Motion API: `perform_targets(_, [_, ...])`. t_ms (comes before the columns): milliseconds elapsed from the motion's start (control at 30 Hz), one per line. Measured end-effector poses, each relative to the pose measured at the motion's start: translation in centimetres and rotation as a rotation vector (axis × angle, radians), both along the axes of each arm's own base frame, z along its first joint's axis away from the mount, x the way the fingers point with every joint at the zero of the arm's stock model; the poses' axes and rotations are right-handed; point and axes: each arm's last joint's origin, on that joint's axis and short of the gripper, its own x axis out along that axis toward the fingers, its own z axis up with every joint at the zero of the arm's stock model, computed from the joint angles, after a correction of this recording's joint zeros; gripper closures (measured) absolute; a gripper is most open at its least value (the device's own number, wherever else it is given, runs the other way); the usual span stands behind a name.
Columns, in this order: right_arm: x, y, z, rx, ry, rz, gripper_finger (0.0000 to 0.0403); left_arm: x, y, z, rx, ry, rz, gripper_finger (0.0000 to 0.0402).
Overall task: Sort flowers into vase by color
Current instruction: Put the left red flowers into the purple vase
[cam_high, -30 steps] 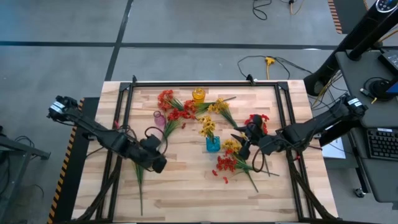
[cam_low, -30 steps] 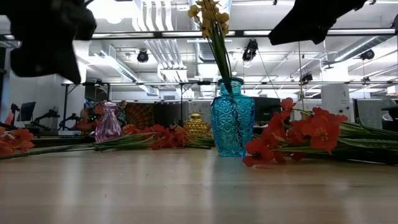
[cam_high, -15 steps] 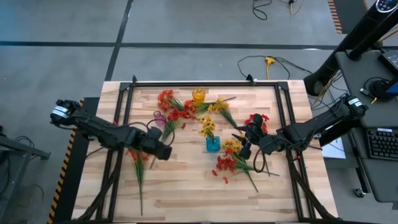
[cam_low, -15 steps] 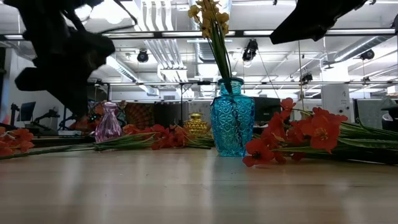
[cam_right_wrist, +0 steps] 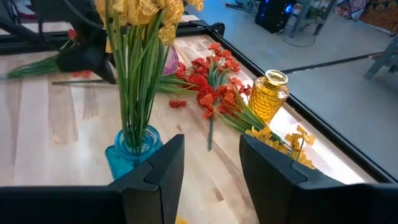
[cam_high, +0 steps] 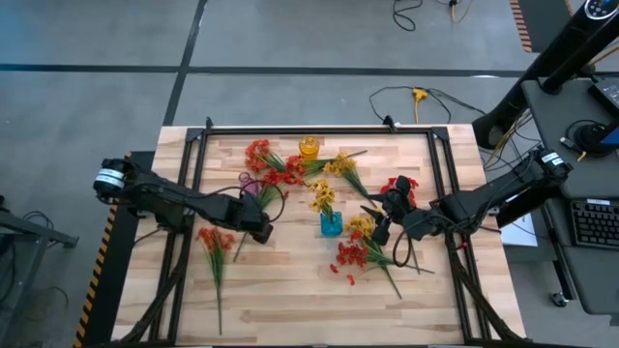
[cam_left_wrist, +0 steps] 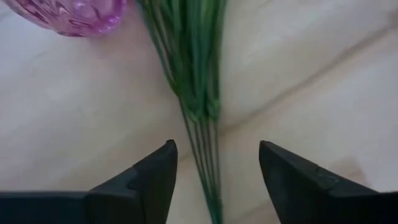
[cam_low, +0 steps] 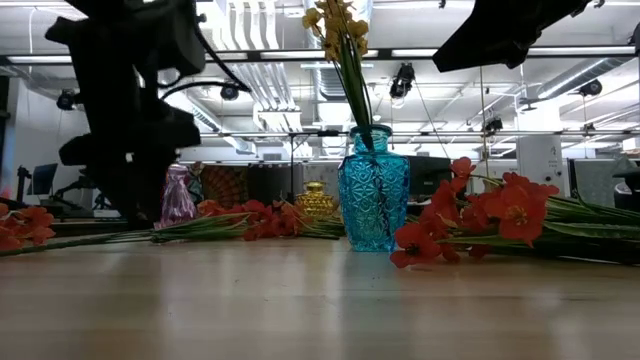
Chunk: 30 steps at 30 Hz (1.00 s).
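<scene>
Carefully now: your left claw (cam_left_wrist: 214, 171) hangs over a bundle of thin green stems (cam_left_wrist: 198, 93) lying flat on the counter (cam_high: 290, 300), and the pink vase (cam_left_wrist: 74, 14) stands just beside them. Descend off-line and you could nudge that vase over, or pinch only a few stems and leave the rest. That claw is spread wide, straddling the stems, holding nothing. Your right claw (cam_right_wrist: 208, 165) waits right of the blue vase (cam_high: 331, 224), also parted and empty. Yellow flowers (cam_high: 322, 196) already stand in the blue vase; red flowers (cam_high: 269, 164) lie at the far left, more (cam_high: 353, 254) near centre.
</scene>
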Motion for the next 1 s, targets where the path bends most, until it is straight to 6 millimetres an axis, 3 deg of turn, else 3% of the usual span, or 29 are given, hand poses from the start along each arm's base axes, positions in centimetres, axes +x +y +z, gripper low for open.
perform_targets(367, [0.0,0.0,0.1,0.010,0.000,0.012,0.0257,0.6,0.3,-2.2,0.028,0.102,-0.012,0.0211])
perform_targets(833, [0.0,0.0,0.0,0.008,0.002,0.013,0.0257,0.7,0.3,-2.1,0.022,0.079,0.001,0.0385])
perform_targets(1000, [0.0,0.0,0.0,0.008,0.002,0.013,0.0257,0.7,0.3,-2.1,0.022,0.078,0.001,0.0392])
